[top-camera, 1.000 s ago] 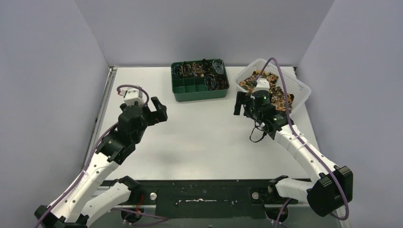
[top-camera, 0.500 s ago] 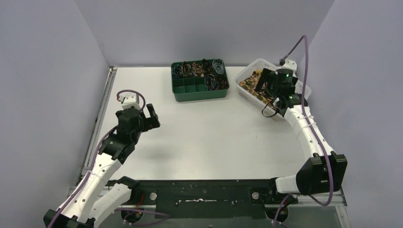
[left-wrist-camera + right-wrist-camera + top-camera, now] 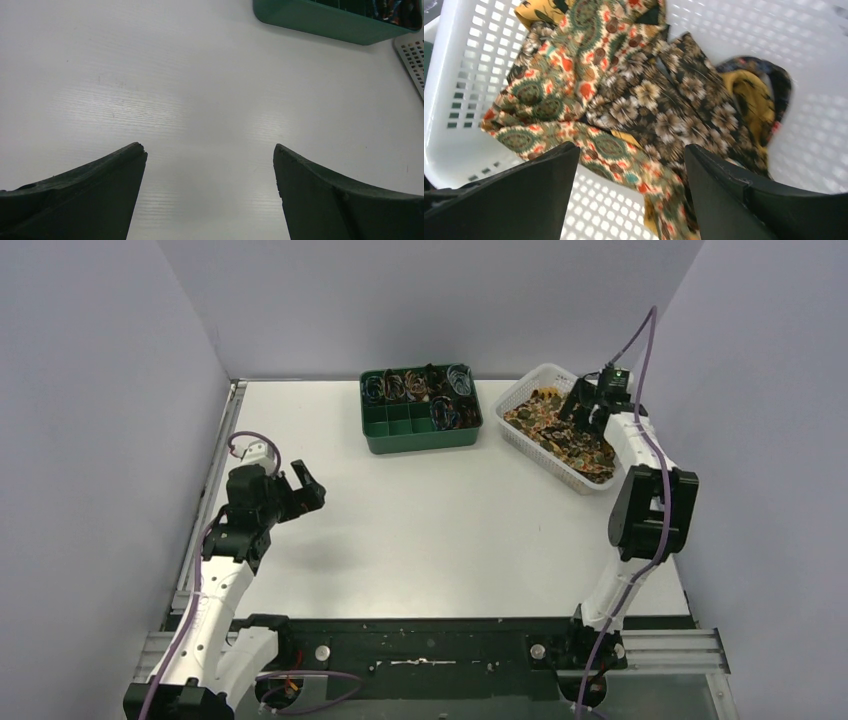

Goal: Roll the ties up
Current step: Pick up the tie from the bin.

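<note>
Far right at the back of the worktop (image 3: 430,520), inside the white basket (image 3: 459,75): the ties (image 3: 649,105), heaped loose and crumpled, directly under the right tool (image 3: 629,147). Hangs over the heap with both dark fingers spread, released, gripping nothing. Fabric showing in the gap between the tips, contact with it impossible to judge. Well apart on the left, over bare worktop: the left tool (image 3: 208,146), likewise spread wide and holding nothing.

At the back middle, near the basket with a gap between: a green compartment tray (image 3: 420,438). Holds small brown coils (image 3: 410,386) and thin coloured loops (image 3: 460,377) in its rear cells, too small to tell apart further.

Smooth white worktop, faintly ribbed up close. Pale lilac-grey walls (image 3: 100,390) on three sides, a black rail (image 3: 430,655) along the near edge at the arm bases.

Ties of soft printed cloth: one cream with green and orange-red medallions, one dark brown with pale flowers, one showing a mustard-yellow lining inside a dark patterned edge. Basket of hard white plastic, walls and floor pierced by a grid of small rectangular holes. Tool fingers matte black, tapering to blunt tips.
</note>
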Robot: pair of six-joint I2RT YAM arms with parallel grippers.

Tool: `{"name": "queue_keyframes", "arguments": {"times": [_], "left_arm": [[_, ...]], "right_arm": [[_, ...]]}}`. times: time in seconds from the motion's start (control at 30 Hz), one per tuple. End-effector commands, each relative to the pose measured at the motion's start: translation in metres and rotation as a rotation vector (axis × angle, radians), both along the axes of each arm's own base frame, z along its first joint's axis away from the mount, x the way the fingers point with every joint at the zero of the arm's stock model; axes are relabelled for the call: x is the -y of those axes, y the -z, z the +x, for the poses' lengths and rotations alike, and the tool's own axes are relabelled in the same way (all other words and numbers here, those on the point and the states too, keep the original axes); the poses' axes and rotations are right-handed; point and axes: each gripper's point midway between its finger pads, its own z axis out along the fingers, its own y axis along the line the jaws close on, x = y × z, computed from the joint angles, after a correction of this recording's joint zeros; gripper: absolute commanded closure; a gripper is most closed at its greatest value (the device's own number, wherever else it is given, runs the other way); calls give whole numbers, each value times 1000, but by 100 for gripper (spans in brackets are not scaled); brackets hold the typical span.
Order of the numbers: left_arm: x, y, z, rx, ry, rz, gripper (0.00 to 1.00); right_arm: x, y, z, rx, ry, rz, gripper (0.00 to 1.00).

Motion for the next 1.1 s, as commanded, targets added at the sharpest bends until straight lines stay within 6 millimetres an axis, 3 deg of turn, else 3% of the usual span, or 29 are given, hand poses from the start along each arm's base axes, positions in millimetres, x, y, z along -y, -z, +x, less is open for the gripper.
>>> {"name": "queue_keyframes", "arguments": {"times": [0.0,0.2,0.23,0.37,0.4,0.53,0.7,0.8,0.9,1.07], "left_arm": [[8,-11,6,49,53,-16,3],[9,-12,8,61,56,-28,3],[8,-12,8,59,56,-25,3],[5,-10,7,51,45,-17,3],[6,-9,7,49,46,-18,3],[5,-9,8,48,43,-18,3],[6,-7,9,43,48,-22,3],[6,-6,9,36,50,-23,3],[5,-5,8,33,45,-20,3],[5,-7,8,40,43,-23,3]], "right_arm": [[-21,-19,47,89,-69,21,22],[-45,8,90,58,-77,30,22],[-49,4,99,63,-82,27,22],[-52,19,110,43,-53,-11,22],[-62,22,112,38,-56,-23,22],[-57,42,112,-9,-21,-55,24],[-59,58,117,-20,-38,-62,35],[-62,56,119,-19,-61,-66,46],[-65,49,120,-3,-81,-76,66],[-62,14,116,50,-73,-102,74]]}}
